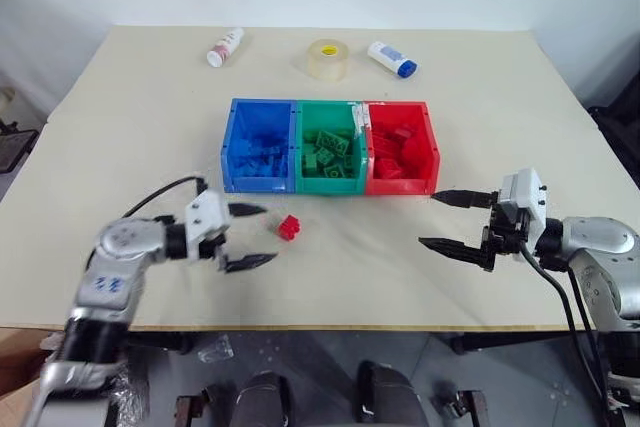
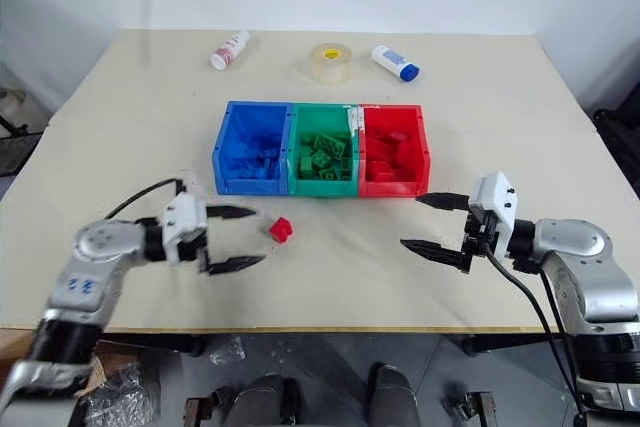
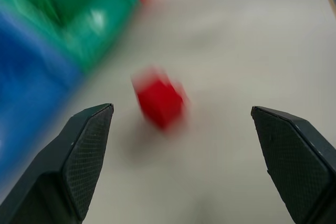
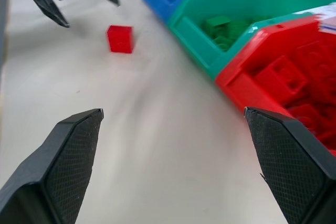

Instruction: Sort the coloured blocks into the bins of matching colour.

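Note:
A single red block point(image 1: 289, 227) lies on the table in front of the blue bin point(image 1: 258, 146). Joined to that bin stand the green bin point(image 1: 329, 152) and the red bin point(image 1: 401, 150), each holding several blocks of its own colour. My left gripper point(image 1: 250, 237) is open just left of the red block, its fingers pointing toward it with nothing between them; the left wrist view has the block point(image 3: 159, 99) ahead of the fingers. My right gripper point(image 1: 452, 221) is open and empty, in front of the red bin's right corner.
Along the table's far edge lie a white bottle with a red cap point(image 1: 225, 47), a tape roll point(image 1: 327, 58) and a white bottle with a blue cap point(image 1: 392, 58). The table's front edge point(image 1: 330, 328) runs just below both grippers.

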{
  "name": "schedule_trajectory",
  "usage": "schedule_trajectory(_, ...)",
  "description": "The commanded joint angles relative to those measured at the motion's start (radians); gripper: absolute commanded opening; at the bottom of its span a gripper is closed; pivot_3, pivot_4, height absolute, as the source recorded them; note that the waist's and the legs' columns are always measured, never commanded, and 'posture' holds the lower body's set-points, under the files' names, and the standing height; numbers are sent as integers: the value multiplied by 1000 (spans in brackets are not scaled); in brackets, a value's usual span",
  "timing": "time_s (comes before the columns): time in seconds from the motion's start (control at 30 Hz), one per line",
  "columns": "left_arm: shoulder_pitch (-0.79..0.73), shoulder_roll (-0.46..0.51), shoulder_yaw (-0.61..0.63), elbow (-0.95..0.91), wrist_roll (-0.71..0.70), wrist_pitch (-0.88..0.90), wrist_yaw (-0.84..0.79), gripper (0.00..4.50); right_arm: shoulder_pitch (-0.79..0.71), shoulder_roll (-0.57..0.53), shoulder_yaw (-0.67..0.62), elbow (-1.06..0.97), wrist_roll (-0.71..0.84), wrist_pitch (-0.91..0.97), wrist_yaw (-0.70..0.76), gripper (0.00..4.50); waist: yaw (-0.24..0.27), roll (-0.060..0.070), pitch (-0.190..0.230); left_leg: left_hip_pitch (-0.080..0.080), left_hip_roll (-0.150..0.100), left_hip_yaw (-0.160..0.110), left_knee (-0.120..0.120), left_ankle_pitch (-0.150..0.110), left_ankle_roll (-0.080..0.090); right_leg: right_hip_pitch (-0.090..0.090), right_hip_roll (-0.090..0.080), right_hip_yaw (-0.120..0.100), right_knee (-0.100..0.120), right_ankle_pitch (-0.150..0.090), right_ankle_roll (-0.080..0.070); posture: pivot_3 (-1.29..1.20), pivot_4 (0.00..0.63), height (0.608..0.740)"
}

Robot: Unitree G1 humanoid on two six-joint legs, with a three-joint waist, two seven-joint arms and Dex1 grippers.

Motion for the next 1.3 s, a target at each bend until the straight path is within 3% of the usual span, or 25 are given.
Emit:
schedule_trajectory(0.03,57,44,99,-47,-51,8,13,4477,-28,-20,11,27,-11,-35,60,4500,0,0,0,0,0,0,0,0,0,0,0,0,0,0,0,0,150,740)
schedule_trajectory(0.3,186,101,205,-46,-74,7,17,4477,-59,-15,36,67,-27,-49,120,4500,-5,0,0,0,0,2,-1,0,0,-1,0,0,0,0,-1,0,150,740)
schedule_trajectory(0.63,151,74,168,-63,-75,5,56,4477,-61,-12,36,64,-33,-42,140,4500,-5,0,0,0,0,2,-1,0,0,-2,0,1,1,0,-1,0,150,740)
schedule_trajectory(0.97,-104,-125,-85,90,64,-93,114,4477,-24,1,20,16,-19,-34,113,4500,-1,0,0,0,0,2,0,0,-1,-1,0,1,1,0,-1,0,150,740)
schedule_trajectory(1.23,-249,-229,-170,327,144,-215,134,4477,56,0,-16,-57,-7,-26,60,4500,-1,0,0,0,0,3,0,0,-1,-1,0,1,1,0,-1,0,150,740)
schedule_trajectory(1.3,-265,-238,-171,350,139,-221,119,4075,81,-1,-30,-83,3,-21,40,4500,-1,0,0,0,0,2,0,0,-1,-1,0,1,0,0,-1,0,150,740)
